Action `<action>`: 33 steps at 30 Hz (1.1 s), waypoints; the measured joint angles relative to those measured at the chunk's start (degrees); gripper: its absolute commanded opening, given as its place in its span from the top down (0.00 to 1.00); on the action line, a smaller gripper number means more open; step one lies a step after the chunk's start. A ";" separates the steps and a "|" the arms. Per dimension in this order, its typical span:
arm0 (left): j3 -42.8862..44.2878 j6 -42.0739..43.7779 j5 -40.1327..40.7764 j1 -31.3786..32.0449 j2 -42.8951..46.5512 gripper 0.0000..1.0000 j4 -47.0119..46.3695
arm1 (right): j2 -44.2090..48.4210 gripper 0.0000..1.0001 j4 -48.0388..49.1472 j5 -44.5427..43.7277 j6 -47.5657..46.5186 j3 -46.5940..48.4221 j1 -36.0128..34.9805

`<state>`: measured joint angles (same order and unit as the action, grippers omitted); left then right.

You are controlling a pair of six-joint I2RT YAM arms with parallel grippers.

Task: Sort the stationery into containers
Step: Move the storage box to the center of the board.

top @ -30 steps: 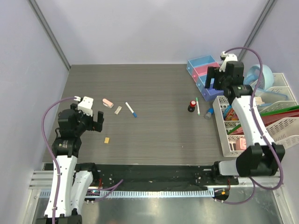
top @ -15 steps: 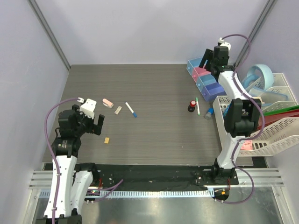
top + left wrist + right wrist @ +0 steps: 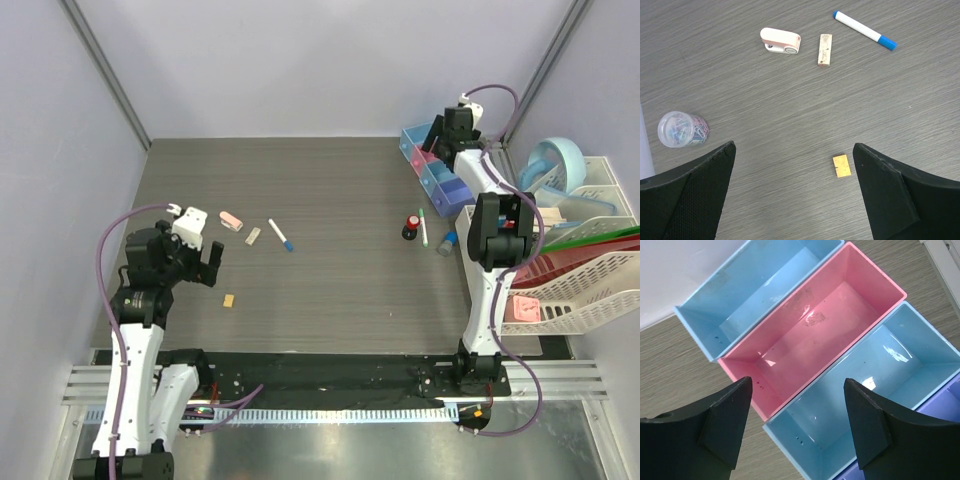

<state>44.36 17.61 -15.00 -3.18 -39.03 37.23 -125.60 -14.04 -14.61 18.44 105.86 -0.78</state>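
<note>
My left gripper [image 3: 794, 150] hangs open over the table's left side with nothing between its fingers. A small yellow block [image 3: 841, 166] lies just inside its right finger. Beyond lie a pink stapler [image 3: 781, 40], a tan block [image 3: 825, 49] and a blue-capped white pen [image 3: 865, 30]; a clear round jar of clips [image 3: 682, 129] is to the left. My right gripper [image 3: 797, 382] is open and empty above the containers [image 3: 440, 165], over the wall between the pink bin [image 3: 825, 315] and a light blue bin [image 3: 875, 385]. A red-capped bottle [image 3: 410, 227] and a green-tipped pen [image 3: 423, 228] lie near them.
A large white rack [image 3: 590, 290] with folders and books stands along the right edge, with a pale blue round object [image 3: 555, 165] behind it. A small blue-capped item [image 3: 447, 243] lies by the rack's corner. The bins I can see into hold nothing.
My right arm has stretched toward the far right corner, moving its gripper from over the darker blue bin to over the pink and light blue ones. My left arm has barely moved.
</note>
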 measured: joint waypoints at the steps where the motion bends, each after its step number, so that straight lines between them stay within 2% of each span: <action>1: 0.00 0.00 0.00 0.00 -0.24 0.00 -0.02 | -0.35 0.21 0.15 -0.46 0.02 0.04 0.00; 10: 0.57 0.00 -0.02 0.00 -0.70 0.00 0.07 | -3.87 0.22 0.17 -1.22 0.39 0.09 0.00; 12: 0.59 0.00 -0.02 0.00 -0.72 0.00 0.11 | -4.09 0.28 0.17 -1.18 0.22 0.09 0.00; 19: 0.66 -0.02 -0.04 0.00 -0.70 0.00 0.09 | -4.94 0.35 0.50 -1.86 -3.23 0.57 -0.70; 33: 0.66 -0.02 -0.07 0.00 -0.44 0.00 0.11 | -5.31 0.45 1.16 -1.40 -11.89 1.07 -8.31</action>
<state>45.01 17.58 -15.07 -3.18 -39.46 37.34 -130.91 -12.88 -16.01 6.55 106.94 -9.08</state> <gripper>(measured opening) 0.996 0.564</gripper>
